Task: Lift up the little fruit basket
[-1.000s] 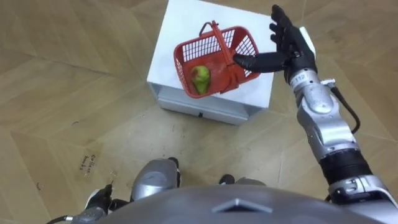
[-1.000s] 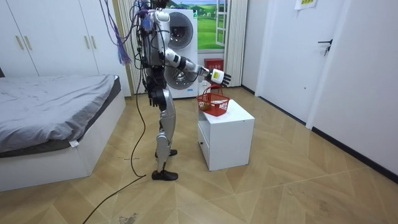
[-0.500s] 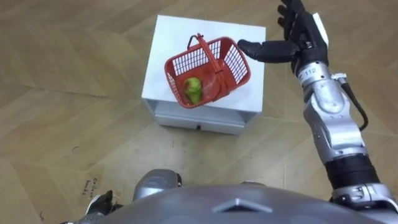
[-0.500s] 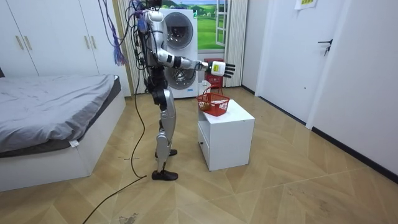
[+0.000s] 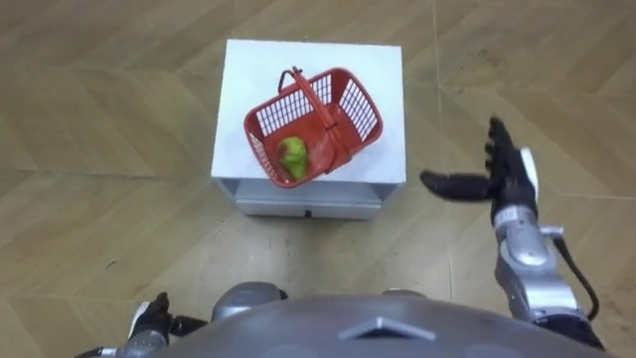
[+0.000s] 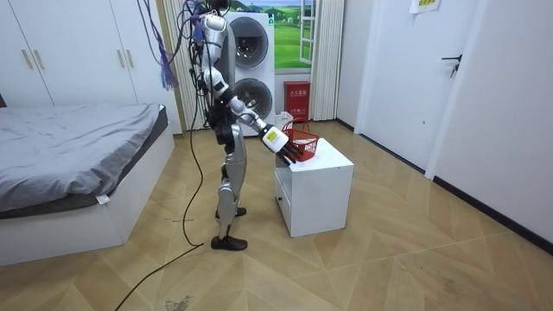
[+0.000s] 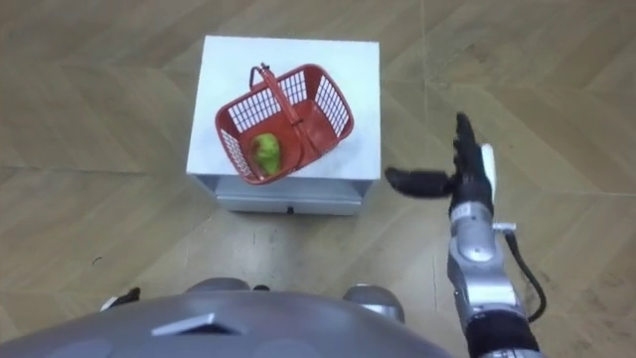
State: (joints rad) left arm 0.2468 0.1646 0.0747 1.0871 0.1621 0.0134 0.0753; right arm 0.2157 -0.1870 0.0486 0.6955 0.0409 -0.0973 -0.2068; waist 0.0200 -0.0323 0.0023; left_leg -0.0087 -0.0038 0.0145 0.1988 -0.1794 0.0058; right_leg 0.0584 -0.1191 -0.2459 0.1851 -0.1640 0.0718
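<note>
A red mesh fruit basket [image 5: 348, 104] stands on a white cabinet [image 5: 238, 60], its handle [image 5: 316, 109] upright across the middle. A green fruit [image 5: 291, 157] lies in the basket's near end. My right hand [image 5: 505, 181] is open, fingers straight and thumb stuck out toward the cabinet. It hovers over the floor to the right of the cabinet, apart from the basket. My left hand [image 5: 149, 320] hangs low at my side. In the room view I stand upright on the cabinet's left, right hand [image 6: 281, 142] beside the basket [image 6: 304, 145].
The cabinet has a drawer front [image 5: 306, 207] facing me. Wooden floor surrounds it. In the room view a bed [image 6: 78, 147] lies on the left, stacked washing machines [image 6: 255, 60] stand behind me, and a door [image 6: 445, 78] is on the right.
My right hand has dropped from up by the basket's right rim to a lower spot right of the cabinet, staying open. The eye view has shifted; the basket has not moved.
</note>
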